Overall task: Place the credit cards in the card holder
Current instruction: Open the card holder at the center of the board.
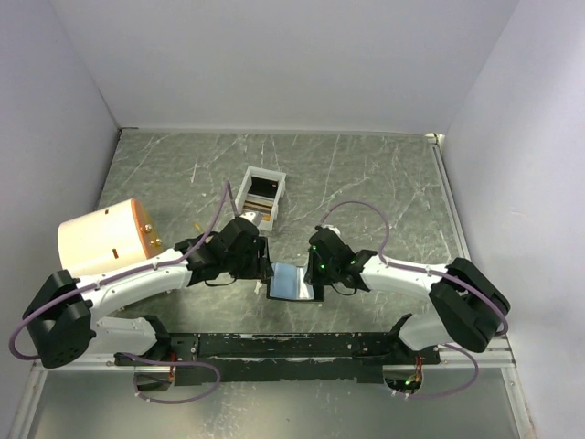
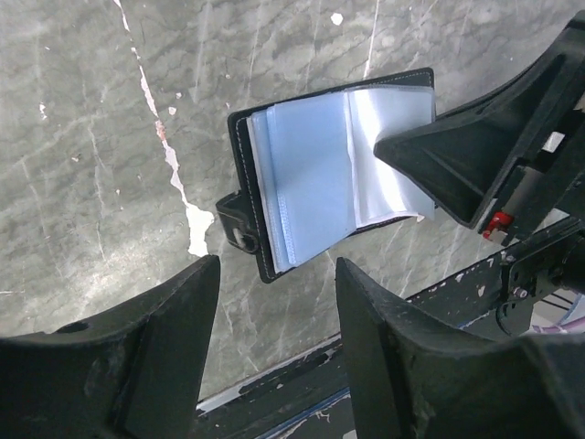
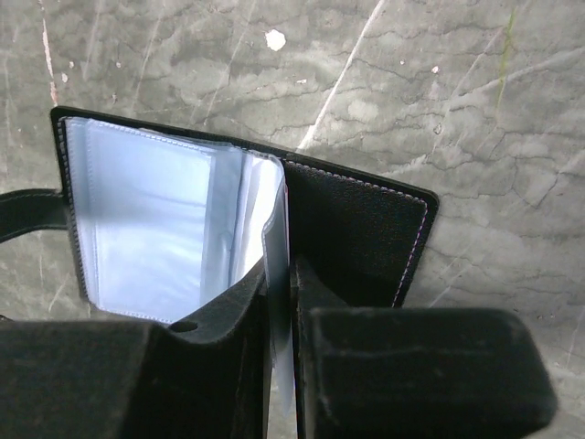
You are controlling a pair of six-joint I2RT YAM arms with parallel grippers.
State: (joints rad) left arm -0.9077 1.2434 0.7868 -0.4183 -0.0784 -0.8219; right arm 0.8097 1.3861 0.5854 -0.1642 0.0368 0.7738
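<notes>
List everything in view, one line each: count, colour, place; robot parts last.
card holder: one, black, pale blue inside, lying open, near centre
white box: one, white, behind the card holder
credit cards: count unclear, dark and tan, in the white box
cylinder: one, cream, far left
table: one, grey marbled, underneath
left gripper: one, black, open, beside the card holder
right gripper: one, black, shut on a card holder sleeve

Open card holder (image 3: pixel 358 229); clear sleeve (image 3: pixel 272 219) between right pincer (image 3: pixel 281 357) fingers
</notes>
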